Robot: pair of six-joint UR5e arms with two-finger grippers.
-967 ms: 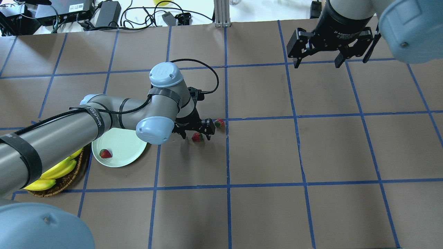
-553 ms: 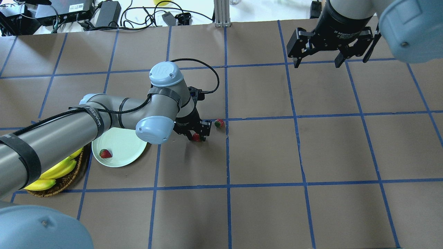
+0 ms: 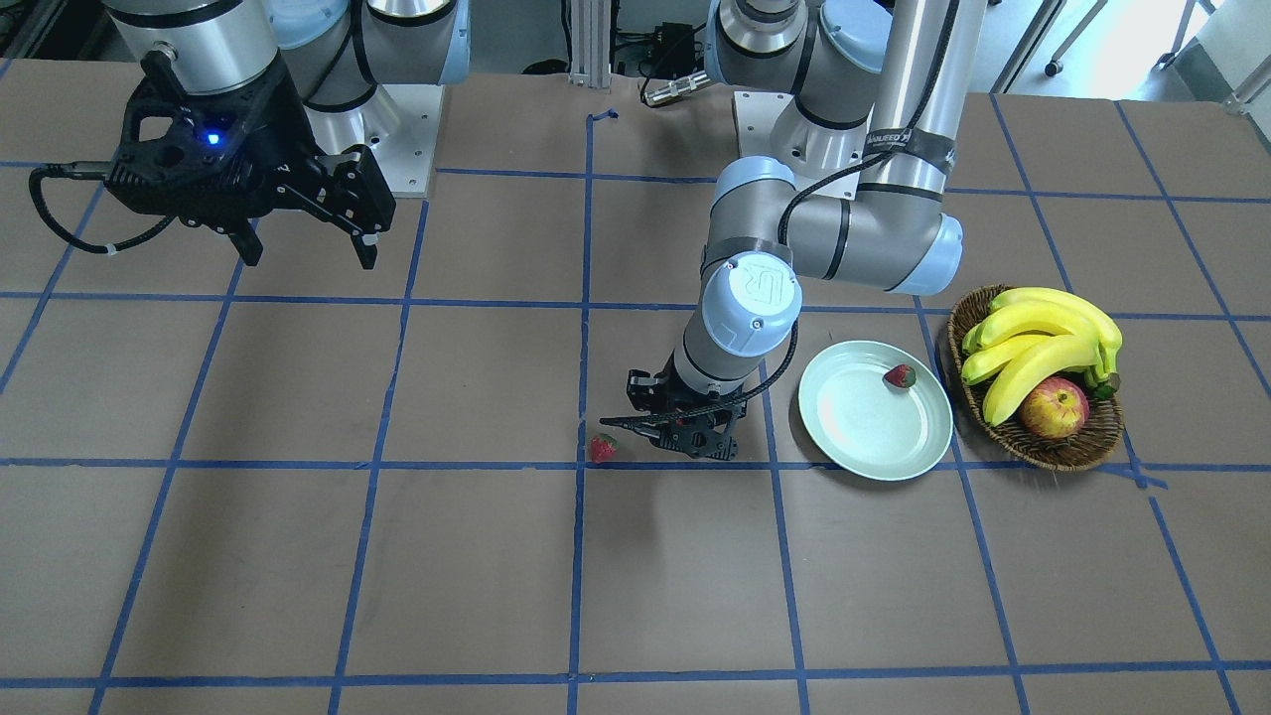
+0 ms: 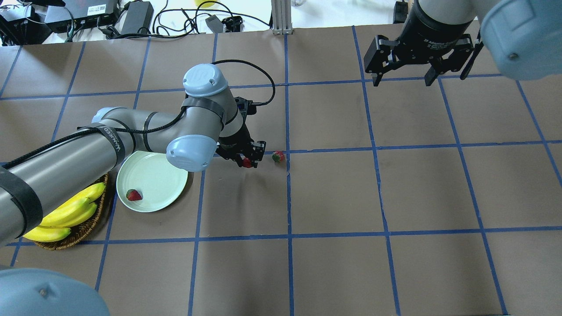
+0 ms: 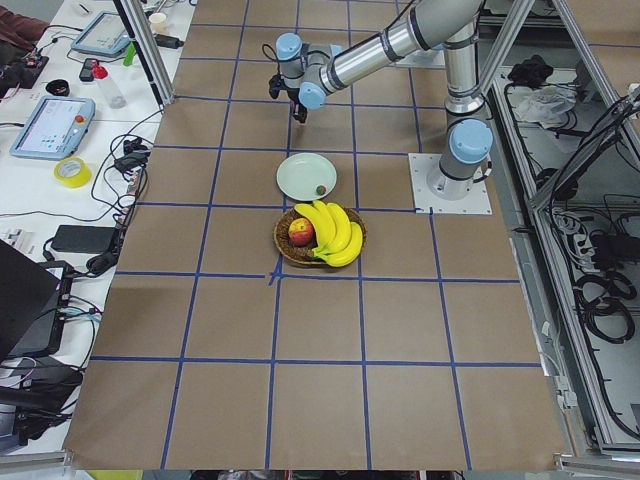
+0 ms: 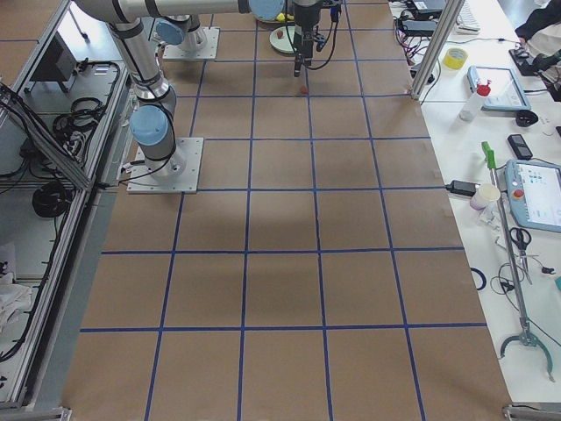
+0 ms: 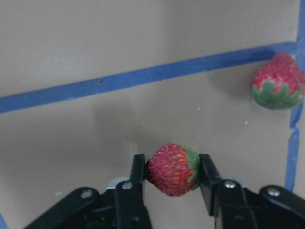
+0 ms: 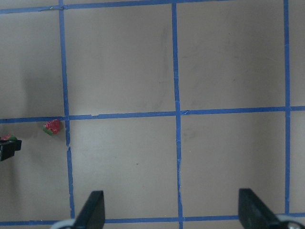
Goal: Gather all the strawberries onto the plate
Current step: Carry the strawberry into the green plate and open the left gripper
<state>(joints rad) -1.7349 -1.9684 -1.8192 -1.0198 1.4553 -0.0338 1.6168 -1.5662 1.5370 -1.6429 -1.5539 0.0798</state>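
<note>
Inside left pincer (image 7: pixel 172 165): strawberry (image 7: pixel 169 171), clamped both sides; right pincer (image 8: pixel 171 198) spread wide.

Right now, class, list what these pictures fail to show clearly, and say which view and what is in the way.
Held strawberry: hidden behind the left gripper in the front-facing view.
Apple: unseen overhead, where the left arm crosses the basket.
Loose strawberry: a tiny speck in the exterior right view.
</note>
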